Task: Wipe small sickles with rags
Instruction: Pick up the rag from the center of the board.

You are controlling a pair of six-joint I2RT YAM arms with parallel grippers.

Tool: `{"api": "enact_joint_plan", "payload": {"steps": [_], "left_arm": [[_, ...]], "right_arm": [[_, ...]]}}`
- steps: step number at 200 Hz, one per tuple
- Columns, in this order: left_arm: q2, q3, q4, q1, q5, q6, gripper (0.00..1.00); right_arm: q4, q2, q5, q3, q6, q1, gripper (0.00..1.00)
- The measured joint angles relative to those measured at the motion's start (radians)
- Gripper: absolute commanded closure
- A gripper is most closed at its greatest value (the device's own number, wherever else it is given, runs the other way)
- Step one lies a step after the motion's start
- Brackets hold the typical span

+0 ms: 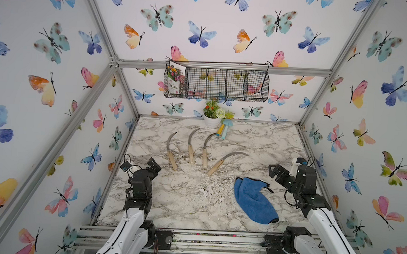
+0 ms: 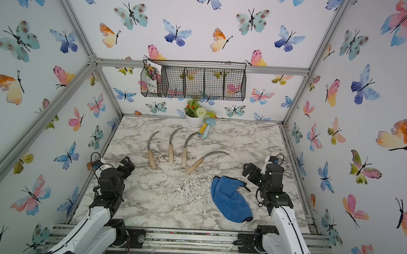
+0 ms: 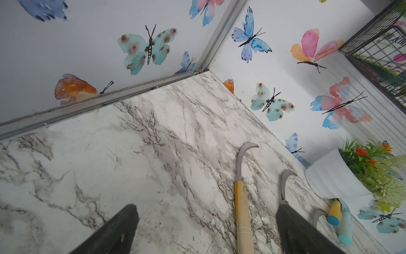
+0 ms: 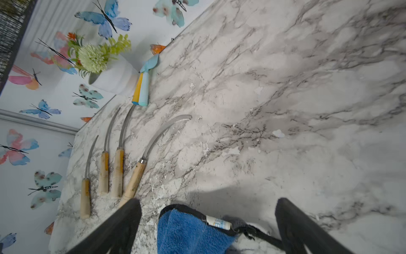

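Several small sickles lie side by side on the marble table [image 1: 170, 202], blades pointing to the back wall: one at the left [image 1: 171, 154], one beside it [image 1: 191, 150], a third [image 1: 205, 156], and a slanted one [image 1: 219, 164] nearest the rag. The blue rag [image 1: 253, 202] lies crumpled at the front right, black tag toward my right gripper [image 1: 274, 170], which hovers open just right of it; the rag's end [image 4: 186, 231] shows between its fingers, untouched. My left gripper [image 1: 153, 164] hangs open left of the leftmost sickle, whose handle [image 3: 241, 209] shows between its fingers.
A white pot of artificial plants [image 1: 211, 123] and yellow and light-blue mushroom toys [image 1: 224, 131] stand at the back wall, close to the third sickle's tip. A black wire basket [image 1: 235, 86] hangs above. White flakes [image 1: 206, 185] litter the table's middle. Metal frame rails edge the table.
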Motion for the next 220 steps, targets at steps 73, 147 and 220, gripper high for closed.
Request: {"api": "enact_joint_plan", "payload": {"steps": [73, 147, 220], "left_arm": [[-0.05, -0.018, 0.002, 0.001, 0.001, -0.002, 0.01], [-0.054, -0.023, 0.002, 0.001, 0.001, -0.002, 0.01], [-0.057, -0.023, 0.002, 0.001, 0.002, -0.002, 0.01]], "right_arm": [[-0.153, 0.328, 0.426, 0.153, 0.166, 0.698, 0.02], [-0.288, 0.325, 0.564, 0.167, 0.239, 0.758, 0.02], [-0.177, 0.546, 0.447, 0.096, 0.212, 0.759, 0.02]]}}
